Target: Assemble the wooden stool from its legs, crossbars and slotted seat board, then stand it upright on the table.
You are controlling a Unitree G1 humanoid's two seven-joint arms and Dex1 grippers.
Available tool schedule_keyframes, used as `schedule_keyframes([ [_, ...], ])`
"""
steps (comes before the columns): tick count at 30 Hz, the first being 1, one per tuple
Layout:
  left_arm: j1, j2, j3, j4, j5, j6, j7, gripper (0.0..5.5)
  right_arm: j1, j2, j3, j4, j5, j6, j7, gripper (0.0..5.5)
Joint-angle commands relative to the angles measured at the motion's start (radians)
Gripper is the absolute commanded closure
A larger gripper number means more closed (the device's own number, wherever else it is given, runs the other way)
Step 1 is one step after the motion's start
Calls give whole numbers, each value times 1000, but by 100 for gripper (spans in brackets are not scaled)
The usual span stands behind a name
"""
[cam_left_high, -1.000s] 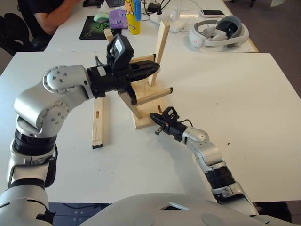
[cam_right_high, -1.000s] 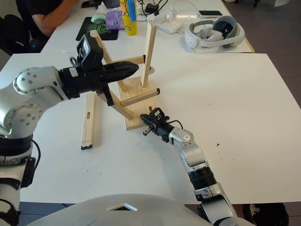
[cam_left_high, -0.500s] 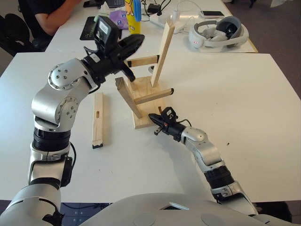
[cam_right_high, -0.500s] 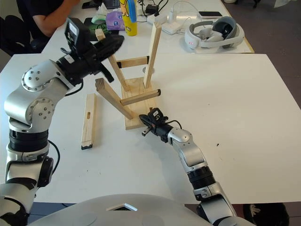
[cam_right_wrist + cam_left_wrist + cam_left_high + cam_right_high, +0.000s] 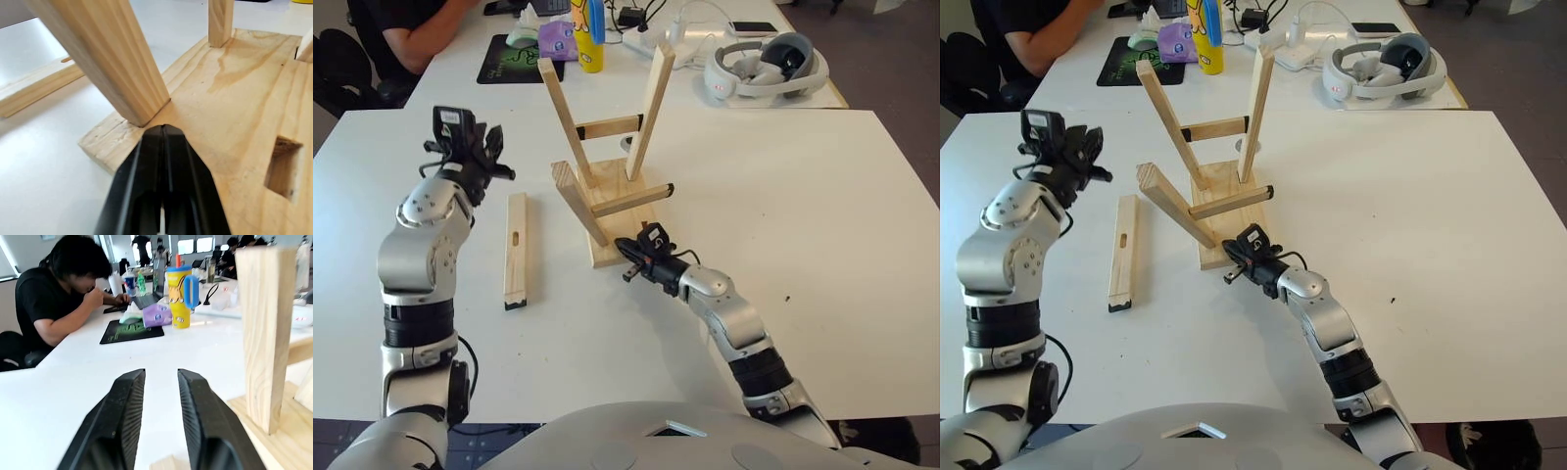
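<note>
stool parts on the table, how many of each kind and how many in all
legs: 4, three set in the board, plus one loose leg lying flat
crossbars: 2
seat board: 1
total: 7

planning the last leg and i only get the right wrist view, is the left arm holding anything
observer: no, the left gripper is empty, fingers open, raised well off to the left of the seat board
operator: is that strip at the edge of my view the fourth leg
observer: yes, the loose leg lies flat on the table, slot side up, between the seat board and the left arm, touching neither
operator: anything on the stool waiting for it
observer: the front crossbar runs right from the near left leg and its other end is free
</note>
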Motion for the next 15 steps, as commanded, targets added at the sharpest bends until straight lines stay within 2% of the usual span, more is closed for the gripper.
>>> schedule_keyframes([
  [1,71,-56,51,-141,2,77,71,366,50,-9,-21,10,-5,8,-17,550],
  [10,169,-156,59,-318,-54,404,117,236,96,10,-28,-58,4,14,-39,550],
  [15,196,-192,64,-333,-69,494,105,158,112,20,-24,-91,6,33,-52,550],
])
